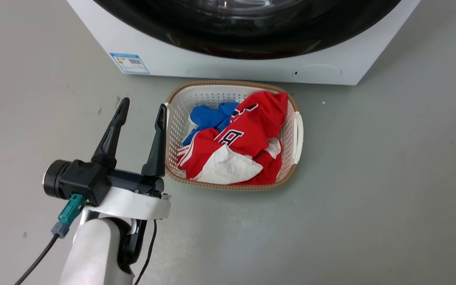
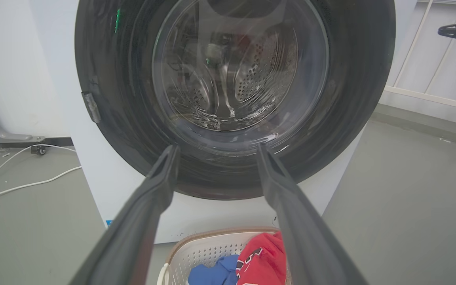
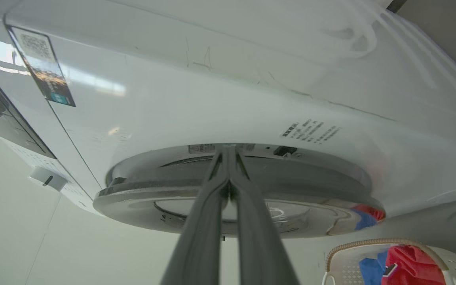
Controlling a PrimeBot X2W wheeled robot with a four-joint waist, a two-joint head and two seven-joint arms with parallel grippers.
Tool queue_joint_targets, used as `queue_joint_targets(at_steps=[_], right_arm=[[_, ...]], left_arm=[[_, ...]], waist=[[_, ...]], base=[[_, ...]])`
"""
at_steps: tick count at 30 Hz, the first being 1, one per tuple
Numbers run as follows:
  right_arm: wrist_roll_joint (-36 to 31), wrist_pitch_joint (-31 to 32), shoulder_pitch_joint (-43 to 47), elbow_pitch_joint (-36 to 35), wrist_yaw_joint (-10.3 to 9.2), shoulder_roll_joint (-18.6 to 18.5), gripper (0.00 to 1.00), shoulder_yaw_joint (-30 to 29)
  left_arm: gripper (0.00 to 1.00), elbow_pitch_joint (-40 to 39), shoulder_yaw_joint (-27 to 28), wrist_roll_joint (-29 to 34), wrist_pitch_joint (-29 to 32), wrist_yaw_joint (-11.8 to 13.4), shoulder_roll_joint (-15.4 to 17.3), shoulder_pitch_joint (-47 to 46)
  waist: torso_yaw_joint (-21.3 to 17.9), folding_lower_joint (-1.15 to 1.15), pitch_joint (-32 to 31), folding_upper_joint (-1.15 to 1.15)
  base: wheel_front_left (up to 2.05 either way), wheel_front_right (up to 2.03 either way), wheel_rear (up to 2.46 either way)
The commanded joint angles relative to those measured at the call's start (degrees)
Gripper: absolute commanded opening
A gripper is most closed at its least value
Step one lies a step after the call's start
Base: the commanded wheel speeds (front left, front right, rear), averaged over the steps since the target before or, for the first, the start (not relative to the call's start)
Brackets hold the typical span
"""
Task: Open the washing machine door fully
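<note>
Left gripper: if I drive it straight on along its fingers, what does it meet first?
Most likely the washing machine door: the open left gripper points at the lower edge of its clear centre. Nothing stands between them in the left wrist view, though the gap is hard to judge.

The right gripper (image 3: 228, 152) is seen with its fingers pressed together, tips pointing toward the gap between the washing machine door (image 3: 141, 196) — viewed edge-on — and the washing machine (image 3: 212, 99); a laundry basket (image 3: 455, 267) is glimpsed lower right.
</note>
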Motion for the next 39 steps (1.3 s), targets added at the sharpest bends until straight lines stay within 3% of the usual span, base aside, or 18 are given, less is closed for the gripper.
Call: queue_joint_targets(at_steps=[1, 10, 20, 27, 39], right_arm=[[-0.08, 0.39, -1.4, 0.83, 0.02, 0.65, 0.0, 0.97], [0.26, 5.34, -15.82, 9.88, 0.03, 5.48, 0.0, 11.41], [0.55, 9.84, -21.36, 14.03, 0.03, 8.2, 0.0, 16.47], [1.9, 14.69, -20.1, 10.39, 0.05, 8.97, 0.0, 17.69], [5.06, 17.94, -13.5, 2.82, -0.04, 5.42, 0.0, 20.31]], left_arm=[[1.0, -0.18, -0.01, 0.19, -0.14, 0.0, -0.15, -0.77], [1.0, -1.14, -0.8, 0.79, -0.14, -0.08, -1.05, -2.56], [1.0, -1.48, -0.85, 1.46, -0.14, -0.1, -1.73, -3.55], [1.0, -1.22, -1.11, 1.92, -0.14, -0.28, -1.65, -3.74], [1.0, 0.37, -1.47, 1.69, -0.13, -0.48, -1.75, -2.95]], waist=[[0.29, -0.01, 1.02, 0.0], [1.16, -0.01, 4.43, 0.0], [1.41, -0.01, 6.13, 0.0], [0.96, -0.01, 6.54, 0.0], [0.53, -0.01, 4.44, 0.0]], base=[[0.0, 0.0, 0.0], [0.0, 0.0, 0.0], [0.0, 0.0, 0.0], [0.0, 0.0, 0.0], [0.0, 0.0, 0.0]])
